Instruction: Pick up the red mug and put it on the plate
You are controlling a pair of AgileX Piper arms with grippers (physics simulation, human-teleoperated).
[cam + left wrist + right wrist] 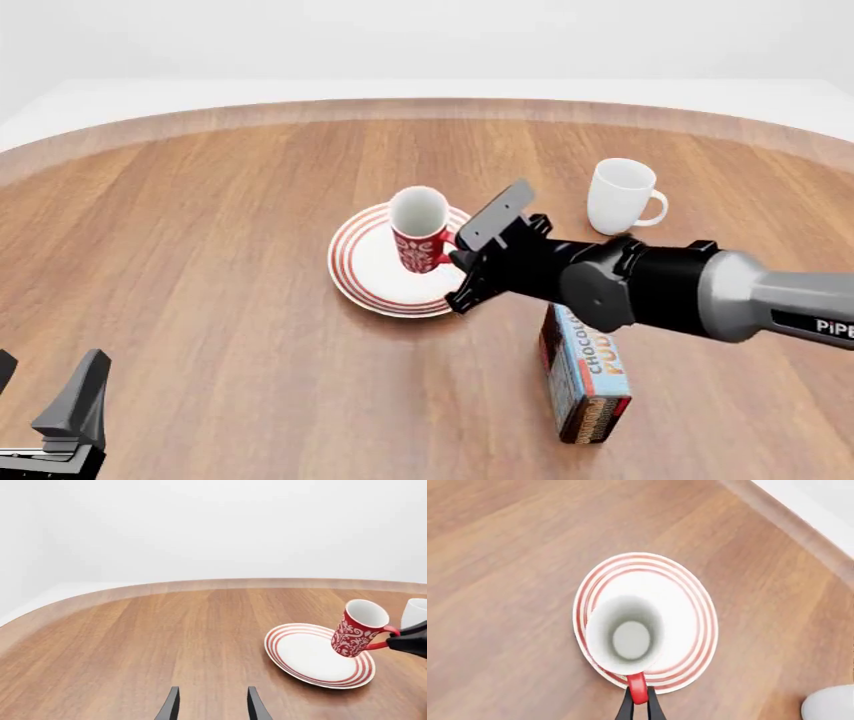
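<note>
The red mug with its white pattern is tilted over the plate, a white plate with red rings near the table's middle. My right gripper is shut on the mug's red handle. From the right wrist the mug's white inside lies over the plate, handle between the right gripper fingers. The left wrist shows the mug leaning above the plate; I cannot tell whether its base touches. My left gripper is open and holds nothing at the front left, far from both.
A plain white mug stands behind and to the right of the plate. A chocolate pudding box lies under my right arm toward the front. The table's straight far edge runs across the back.
</note>
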